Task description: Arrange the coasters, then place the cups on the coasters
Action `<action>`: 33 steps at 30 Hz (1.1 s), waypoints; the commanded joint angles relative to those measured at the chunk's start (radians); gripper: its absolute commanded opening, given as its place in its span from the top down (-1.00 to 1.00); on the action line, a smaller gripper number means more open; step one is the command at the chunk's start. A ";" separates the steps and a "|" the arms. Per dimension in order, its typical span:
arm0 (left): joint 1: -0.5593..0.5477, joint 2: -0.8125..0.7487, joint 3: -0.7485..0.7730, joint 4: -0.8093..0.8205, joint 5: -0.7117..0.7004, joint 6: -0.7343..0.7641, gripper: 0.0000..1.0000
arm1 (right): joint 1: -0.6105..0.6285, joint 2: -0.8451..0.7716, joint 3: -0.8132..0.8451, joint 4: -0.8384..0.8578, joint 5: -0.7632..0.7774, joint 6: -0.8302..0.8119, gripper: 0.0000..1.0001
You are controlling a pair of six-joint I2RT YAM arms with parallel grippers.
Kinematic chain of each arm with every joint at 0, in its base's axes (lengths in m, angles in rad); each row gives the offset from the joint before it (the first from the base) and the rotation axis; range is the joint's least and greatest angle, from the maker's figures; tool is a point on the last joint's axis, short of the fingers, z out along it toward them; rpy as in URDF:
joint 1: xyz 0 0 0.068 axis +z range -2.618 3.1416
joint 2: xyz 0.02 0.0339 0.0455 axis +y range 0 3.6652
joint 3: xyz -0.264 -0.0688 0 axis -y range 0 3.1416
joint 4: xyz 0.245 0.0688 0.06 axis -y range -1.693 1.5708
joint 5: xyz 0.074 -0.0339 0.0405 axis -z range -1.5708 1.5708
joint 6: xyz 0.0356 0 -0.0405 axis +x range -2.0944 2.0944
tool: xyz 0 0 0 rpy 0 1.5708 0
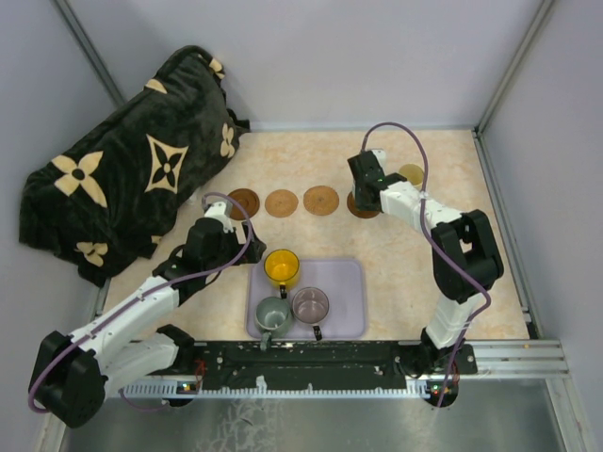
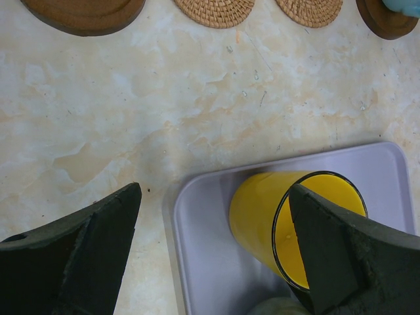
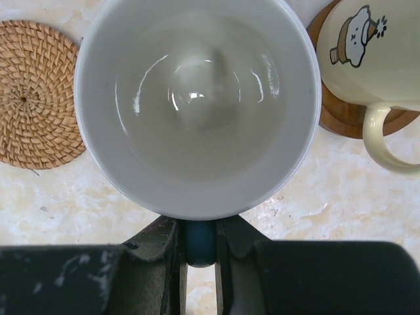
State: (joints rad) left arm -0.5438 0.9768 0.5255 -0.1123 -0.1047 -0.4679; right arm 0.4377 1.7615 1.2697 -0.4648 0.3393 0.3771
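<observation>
Beige marble-patterned table (image 1: 452, 273), enclosed by plain grey walls (image 1: 377, 56) with aluminium posts (image 1: 513, 56) in the rear corners. A black rail (image 1: 377, 353) runs along the near edge and carries both arm bases. A black plush blanket (image 1: 122, 179) with tan flower motifs is heaped at the left rear, overhanging the table's left edge.

Coasters (image 1: 281, 202): four lie in a line across the middle of the table. The outer two are dark wood and the inner two are woven. The fourth coaster (image 2: 384, 20), at the right end, has the blue cup (image 3: 197, 105) over it; whether the cup rests on it, I cannot tell. The fifth coaster (image 3: 341, 121) lies behind and to the right of the line, with the cream cup (image 3: 357, 46) standing on it, handle toward the arms.

A lavender tray (image 1: 349, 325) sits near the rail. It holds the yellow cup (image 1: 282, 267) at its rear left, the grey-green cup (image 1: 273, 312) at front left and the mauve cup (image 1: 310, 304) just beside that.

Right gripper (image 3: 199, 252): jaws drawn in, pinching the blue cup by its handle, the cup upright with its white inside facing the wrist camera.

Left gripper (image 2: 215, 193): jaws spread wide, holding nothing. It is poised over the tray's rear left corner, one finger over bare table and the other in front of the yellow cup's rim.
</observation>
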 commanded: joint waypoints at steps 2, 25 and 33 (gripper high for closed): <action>-0.007 0.004 0.018 0.005 -0.009 -0.005 -1.00 | 0.001 -0.033 0.017 0.067 0.024 -0.009 1.00; -0.007 -0.003 0.010 0.002 -0.011 -0.005 -1.00 | -0.001 -0.046 -0.018 0.078 0.016 0.005 0.93; -0.007 -0.006 0.009 -0.003 -0.010 -0.007 -1.00 | -0.001 -0.065 -0.024 0.075 0.015 0.008 0.39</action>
State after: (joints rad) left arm -0.5438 0.9798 0.5255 -0.1123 -0.1051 -0.4713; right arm 0.4377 1.7588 1.2499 -0.4389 0.3397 0.3843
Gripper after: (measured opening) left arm 0.998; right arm 0.290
